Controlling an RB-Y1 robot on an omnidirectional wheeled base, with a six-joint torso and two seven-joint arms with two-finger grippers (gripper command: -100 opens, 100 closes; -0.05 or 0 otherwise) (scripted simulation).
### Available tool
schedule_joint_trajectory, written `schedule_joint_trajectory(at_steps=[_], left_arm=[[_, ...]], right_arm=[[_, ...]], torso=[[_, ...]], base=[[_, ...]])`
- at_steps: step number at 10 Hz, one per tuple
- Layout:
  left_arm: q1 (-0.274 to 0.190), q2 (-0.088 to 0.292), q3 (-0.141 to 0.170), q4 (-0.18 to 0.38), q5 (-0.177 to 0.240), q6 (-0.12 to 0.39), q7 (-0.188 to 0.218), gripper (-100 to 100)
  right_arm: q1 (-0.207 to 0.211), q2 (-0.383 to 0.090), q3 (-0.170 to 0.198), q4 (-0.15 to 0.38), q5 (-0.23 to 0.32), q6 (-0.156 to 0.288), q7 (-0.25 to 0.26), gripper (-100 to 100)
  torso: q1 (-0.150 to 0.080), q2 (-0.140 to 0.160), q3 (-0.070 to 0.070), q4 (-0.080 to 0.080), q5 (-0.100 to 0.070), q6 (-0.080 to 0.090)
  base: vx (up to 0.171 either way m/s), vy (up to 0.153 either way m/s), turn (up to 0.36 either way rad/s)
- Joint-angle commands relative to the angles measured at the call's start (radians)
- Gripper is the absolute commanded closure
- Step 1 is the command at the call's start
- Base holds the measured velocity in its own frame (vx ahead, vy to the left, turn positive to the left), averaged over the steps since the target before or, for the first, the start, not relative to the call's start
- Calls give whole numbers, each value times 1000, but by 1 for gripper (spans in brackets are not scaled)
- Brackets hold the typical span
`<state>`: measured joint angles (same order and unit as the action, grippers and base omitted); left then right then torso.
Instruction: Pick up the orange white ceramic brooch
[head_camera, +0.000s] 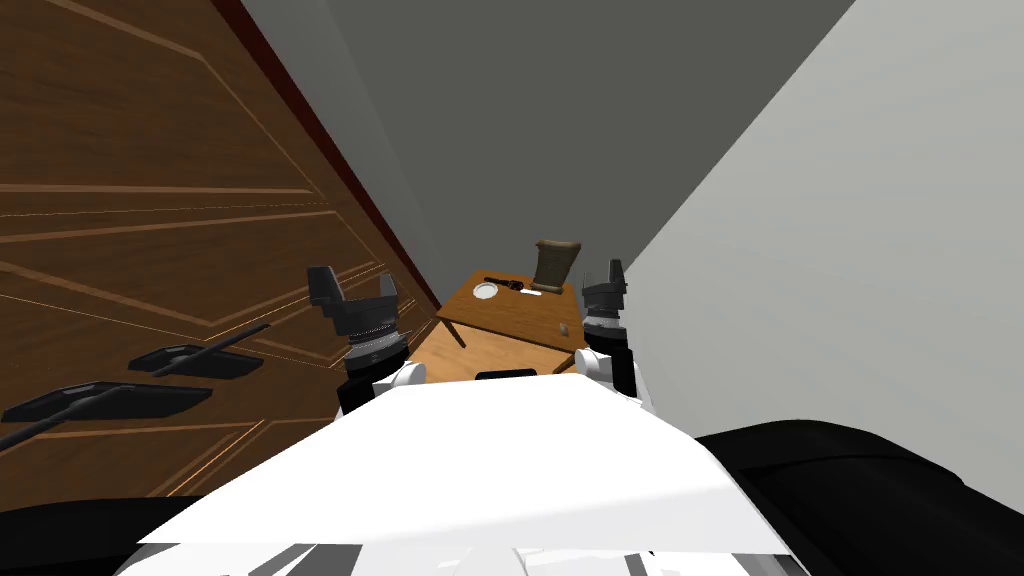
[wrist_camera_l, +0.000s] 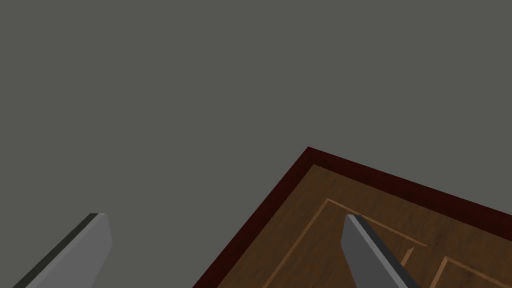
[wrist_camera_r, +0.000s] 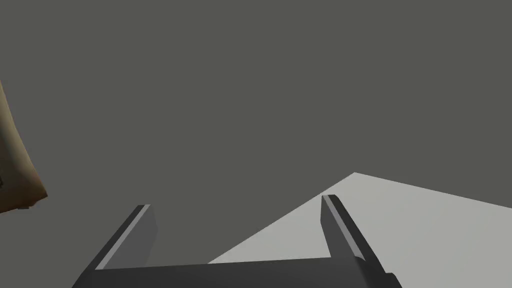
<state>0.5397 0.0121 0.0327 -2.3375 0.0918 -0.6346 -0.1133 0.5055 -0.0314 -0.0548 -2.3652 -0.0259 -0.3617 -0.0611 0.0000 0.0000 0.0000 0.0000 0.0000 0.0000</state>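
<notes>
A wooden table (head_camera: 510, 330) stands just ahead of me in the head view. On its far part lie a small white round thing (head_camera: 486, 291), a dark bar-shaped thing (head_camera: 506, 284) and a flat white piece (head_camera: 531, 292). A tiny grey thing (head_camera: 563, 328) sits nearer its right edge. I cannot tell which of these is the brooch. My left gripper (head_camera: 355, 285) (wrist_camera_l: 225, 216) is raised left of the table, open and empty. My right gripper (head_camera: 606, 272) (wrist_camera_r: 236, 201) is raised at the table's right side, open and empty.
A brown scroll stands at the back (head_camera: 555, 262) (wrist_camera_r: 15, 165) of the table. A panelled brown wooden door (head_camera: 150, 230) (wrist_camera_l: 380, 235) with two dark lever-like handles (head_camera: 190, 360) runs close along my left. A light grey wall (head_camera: 850, 270) closes in on the right.
</notes>
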Motion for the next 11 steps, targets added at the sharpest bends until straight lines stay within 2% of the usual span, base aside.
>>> schedule_joint_trajectory(at_steps=[1, 4, 8, 9, 11], left_arm=[[0, 0, 0, 0, 0, 0, 0, 0], [0, 0, 0, 0, 0, 0, 0, 0], [0, 0, 0, 0, 0, 0, 0, 0], [0, 0, 0, 0, 0, 0, 0, 0], [0, 0, 0, 0, 0, 0, 0, 0]], right_arm=[[3, -45, 6, 20, 14, -17, 13, -100], [13, -126, 21, 70, 48, -57, 47, -100], [31, -254, 55, 180, 122, -130, 126, -100], [31, -265, 55, 181, 122, -130, 126, -100], [40, -336, 78, 247, 170, -170, 180, -100]], torso=[[0, 0, 0, 0, 0, 0], [3, 5, 3, 1, 1, 0], [4, 7, 4, 2, 1, 0], [5, 8, 5, 2, 1, 0], [1, 5, 3, 1, 0, 0]], base=[[-40, 30, 89], [-87, 53, 103], [-106, 79, 193], [-78, 51, 30], [-76, 25, 205]])
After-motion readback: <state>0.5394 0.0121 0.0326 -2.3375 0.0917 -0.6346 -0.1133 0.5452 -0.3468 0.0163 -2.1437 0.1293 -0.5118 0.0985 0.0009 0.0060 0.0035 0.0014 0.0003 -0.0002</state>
